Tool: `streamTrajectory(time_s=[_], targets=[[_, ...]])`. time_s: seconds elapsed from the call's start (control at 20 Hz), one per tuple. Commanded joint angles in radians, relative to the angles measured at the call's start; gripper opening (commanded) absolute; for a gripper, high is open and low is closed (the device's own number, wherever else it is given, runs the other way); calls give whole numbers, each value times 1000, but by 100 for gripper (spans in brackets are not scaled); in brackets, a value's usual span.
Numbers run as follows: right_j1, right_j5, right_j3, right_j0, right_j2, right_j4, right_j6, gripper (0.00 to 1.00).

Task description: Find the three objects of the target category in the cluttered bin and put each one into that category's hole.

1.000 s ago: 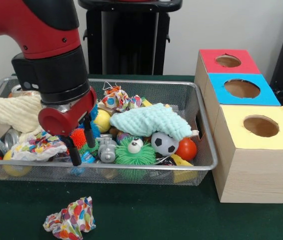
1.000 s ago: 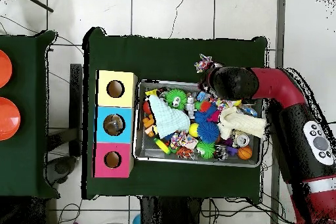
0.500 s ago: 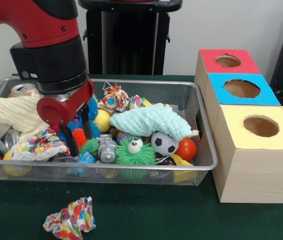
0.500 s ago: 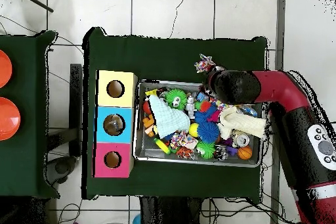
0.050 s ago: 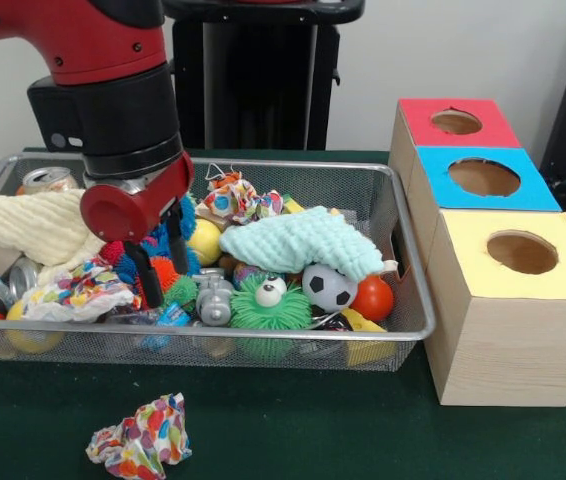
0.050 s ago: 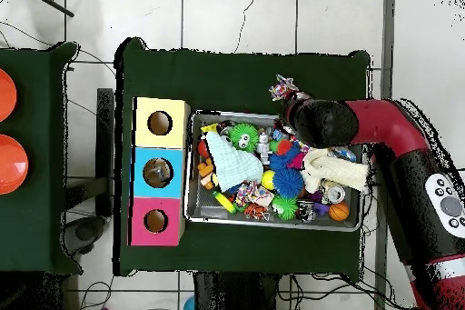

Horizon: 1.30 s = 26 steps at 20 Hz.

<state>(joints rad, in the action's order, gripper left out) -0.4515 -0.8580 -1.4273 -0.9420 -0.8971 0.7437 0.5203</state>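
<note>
Red-and-black arm's gripper (image 5: 161,262) higher than before | black fingers spread, empty, above orange spiky ball (image 5: 160,274) | ball in silver wire-mesh bin (image 5: 403,285), left part | three-hole wooden box (image 5: 503,300) beside bin

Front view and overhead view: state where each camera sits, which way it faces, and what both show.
Front view: low, across the table, facing the wire bin and the three boxes; the red arm comes down with its tool among the toys.
Overhead view: above, looking straight down on the green table; the arm enters from the right.
Shared: bin, boxes, arm, crumpled paper outside the bin.
</note>
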Motion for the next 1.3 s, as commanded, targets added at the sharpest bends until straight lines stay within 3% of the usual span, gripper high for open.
streamTrajectory(time_s=[0.05,1.3], targets=[[28,38,-35,10,40,56,-116,100],[151,102,47,45,71,110,-109,100]])
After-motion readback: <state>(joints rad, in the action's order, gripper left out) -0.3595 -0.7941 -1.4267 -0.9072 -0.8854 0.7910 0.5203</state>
